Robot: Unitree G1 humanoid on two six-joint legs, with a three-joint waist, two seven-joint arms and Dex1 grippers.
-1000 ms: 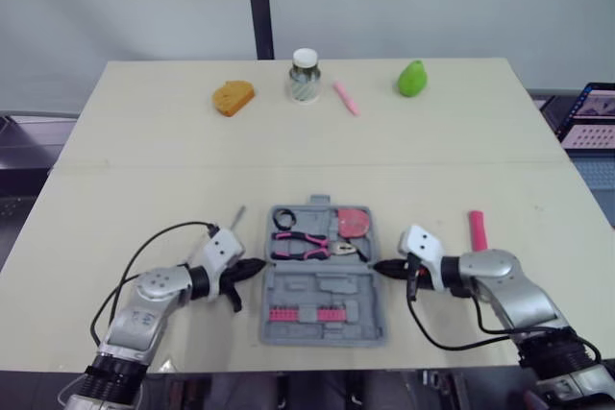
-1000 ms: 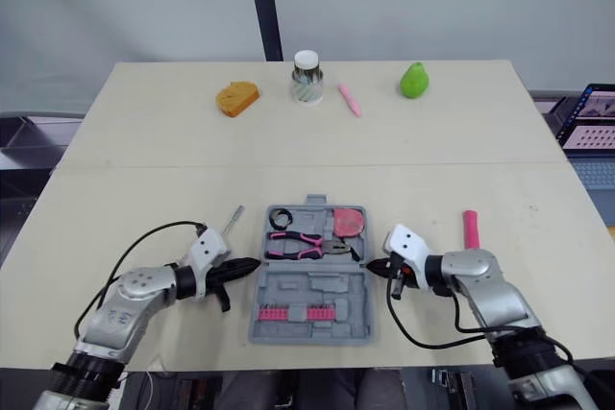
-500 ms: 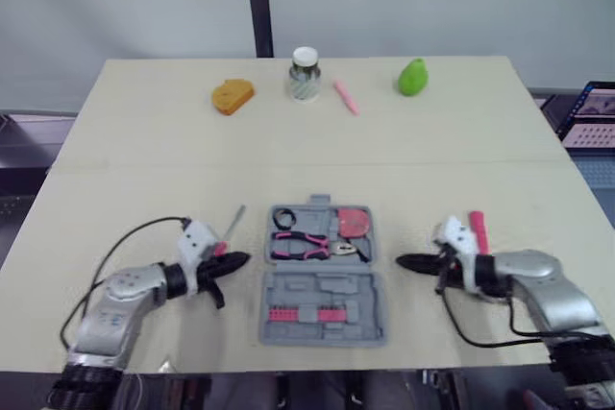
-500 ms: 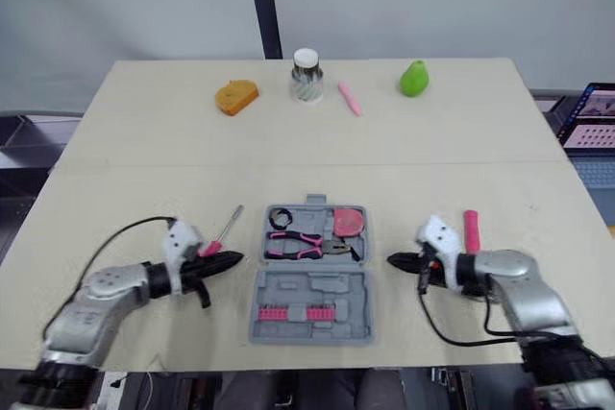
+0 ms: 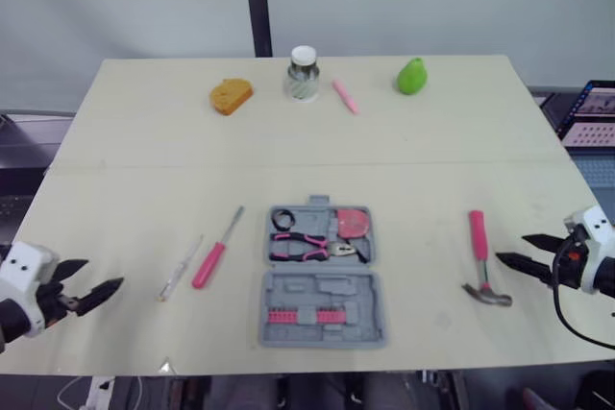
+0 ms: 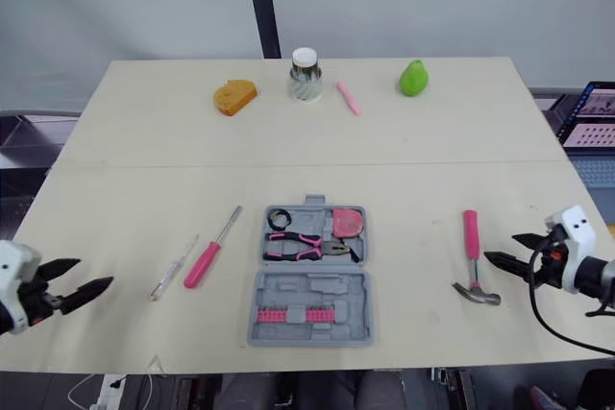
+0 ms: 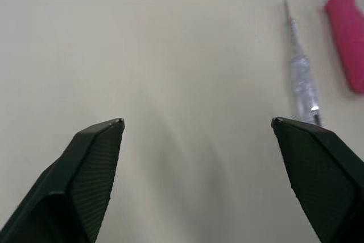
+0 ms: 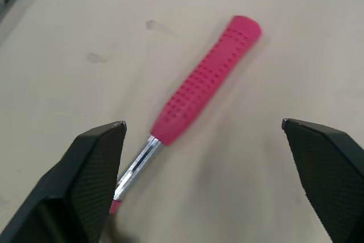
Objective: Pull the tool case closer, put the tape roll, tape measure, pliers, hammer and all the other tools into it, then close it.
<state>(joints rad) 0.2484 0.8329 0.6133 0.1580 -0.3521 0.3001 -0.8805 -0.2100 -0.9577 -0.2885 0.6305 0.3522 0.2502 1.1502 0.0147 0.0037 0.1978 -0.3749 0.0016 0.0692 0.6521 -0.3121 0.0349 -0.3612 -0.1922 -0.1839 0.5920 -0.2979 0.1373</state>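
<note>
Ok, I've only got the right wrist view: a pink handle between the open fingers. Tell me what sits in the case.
Observer: The open tool case holds the tape roll, tape measure and pliers in its far half.
Operator: Now give me what lies out on the left side.
Observer: A pink screwdriver and a clear screwdriver lie on the table, left of the case and apart from it.
Operator: Report the left gripper.
Observer: The left gripper is open near the table's near left corner, holding nothing.

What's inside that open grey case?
The case holds a black tape roll, pink tape measure and pliers in its far half, pink bits in the near one. Anything beneath them is covered.
</note>
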